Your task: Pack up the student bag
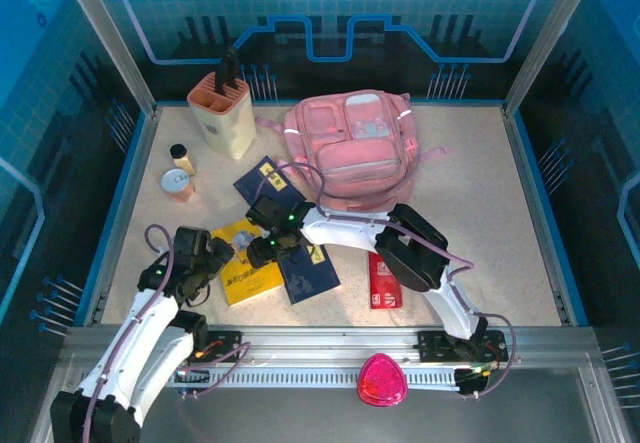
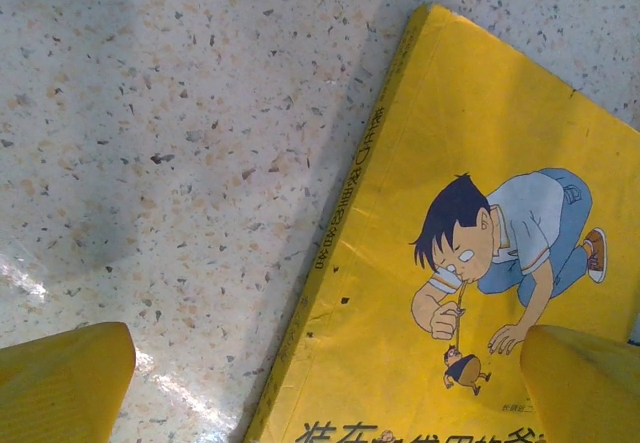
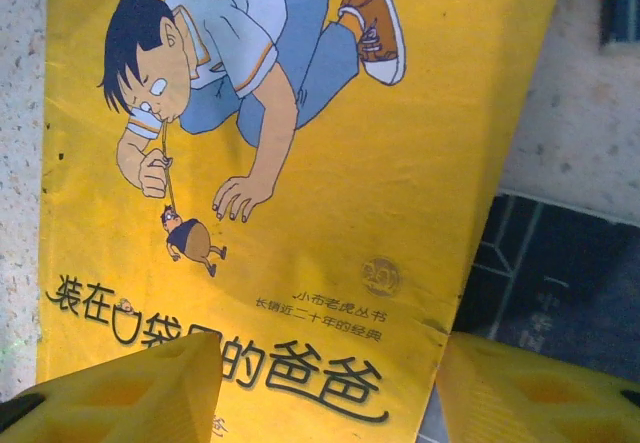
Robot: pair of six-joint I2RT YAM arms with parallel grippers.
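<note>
Student bag (image 1: 350,148) lying at the back of the table, well apart from both arms. Pick-up step, by the look of it: left gripper (image 2: 325,353) spread wide, empty, above the yellow book (image 2: 480,163) spine. Right gripper (image 3: 330,358) partly spread, empty, above the opposite edge. Next: pinch an edge, lift, carry bagward. Dark blue book (image 1: 310,275) crowding that edge; red packet (image 1: 384,281) further right.

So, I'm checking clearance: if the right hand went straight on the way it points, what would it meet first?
Probably the yellow cartoon-cover book: its cover lies directly ahead of the right hand, though depth is unclear.
</note>
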